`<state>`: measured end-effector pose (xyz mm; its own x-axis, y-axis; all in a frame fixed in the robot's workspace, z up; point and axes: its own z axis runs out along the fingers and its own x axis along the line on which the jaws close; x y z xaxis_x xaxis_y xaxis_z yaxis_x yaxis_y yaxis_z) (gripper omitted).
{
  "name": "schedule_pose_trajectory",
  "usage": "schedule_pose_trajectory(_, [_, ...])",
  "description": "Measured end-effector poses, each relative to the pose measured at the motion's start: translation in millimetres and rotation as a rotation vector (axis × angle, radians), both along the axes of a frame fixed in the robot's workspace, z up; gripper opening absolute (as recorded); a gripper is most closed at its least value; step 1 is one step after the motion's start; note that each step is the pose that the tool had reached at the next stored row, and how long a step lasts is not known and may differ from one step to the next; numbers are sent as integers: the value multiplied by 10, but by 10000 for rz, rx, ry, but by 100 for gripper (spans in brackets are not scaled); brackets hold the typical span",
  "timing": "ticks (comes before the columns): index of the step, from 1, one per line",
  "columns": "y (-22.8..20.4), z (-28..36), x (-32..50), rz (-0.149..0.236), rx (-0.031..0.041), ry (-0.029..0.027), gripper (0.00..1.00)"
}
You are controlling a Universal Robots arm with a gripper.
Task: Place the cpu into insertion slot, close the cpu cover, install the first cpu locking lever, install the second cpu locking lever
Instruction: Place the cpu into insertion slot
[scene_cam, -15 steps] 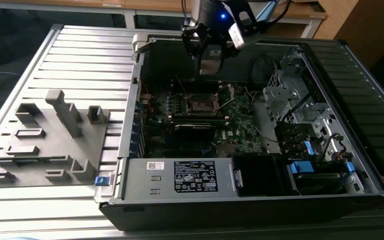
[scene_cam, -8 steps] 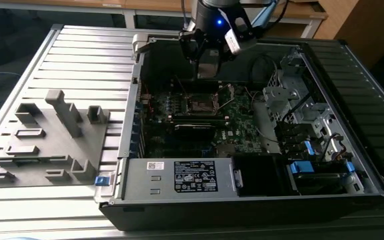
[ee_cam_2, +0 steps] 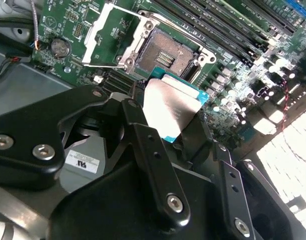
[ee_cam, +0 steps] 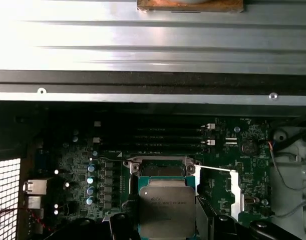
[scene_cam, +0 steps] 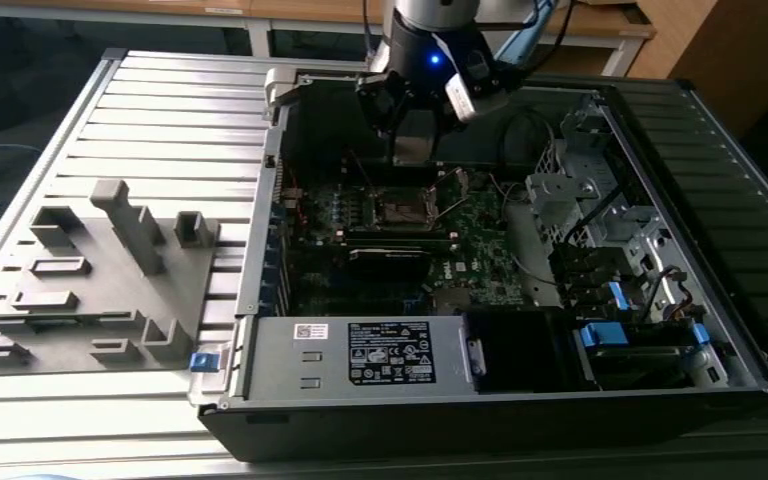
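The gripper (ee_cam_2: pixel 170 125) is clamped on the cpu (ee_cam_2: pixel 174 107). Its two black fingers (ee_cam_2: pixel 142 137) press against opposite edges of the chip, parted just as far as the chip is wide. In both wrist views the silvery metal top of the cpu (ee_cam: pixel 168 207) faces the camera, with a thin blue-green border around it. The chip hangs tilted just above the near edge of the insertion slot (ee_cam_2: pixel 165 56) and is not seated in it, since the dark square of the socket lies bare beyond it.

The cpu cover (ee_cam_2: pixel 140 37) stands swung open on the far side of the slot. Its cut-out centre frames green board, and in the first wrist view it shows as a raised silver strip (ee_cam: pixel 235 197) beside the socket (ee_cam: pixel 160 171).

In the second wrist view, long black memory slots (ee_cam_2: pixel 208 25) run along the other side of the socket, and a coin battery (ee_cam_2: pixel 59 46) sits on the board near the cover.

In the exterior view the arm reaches down into the open computer case (scene_cam: pixel 244 300), with the gripper (scene_cam: pixel 414 150) over the slot (scene_cam: pixel 398 207). A pale patch between the fingers there is probably the chip. A labelled power supply (scene_cam: pixel 357 352) fills the case's near end. A grey fixture tray (scene_cam: pixel 91 270) lies on the slatted table (scene_cam: pixel 171 110) at the exterior view's left.
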<state>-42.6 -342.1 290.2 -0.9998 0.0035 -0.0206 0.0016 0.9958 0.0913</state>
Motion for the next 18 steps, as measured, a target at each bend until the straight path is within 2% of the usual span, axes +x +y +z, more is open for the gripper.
schedule_pose_trajectory(8, [0, -143, 0, 0, 0, -2, 54])
schedule_pose_trajectory(12, [0, -165, 0, -1, -2, -2, 54])
schedule_pose_trajectory(18, [0, -253, 0, -1, -20, -1, 54])
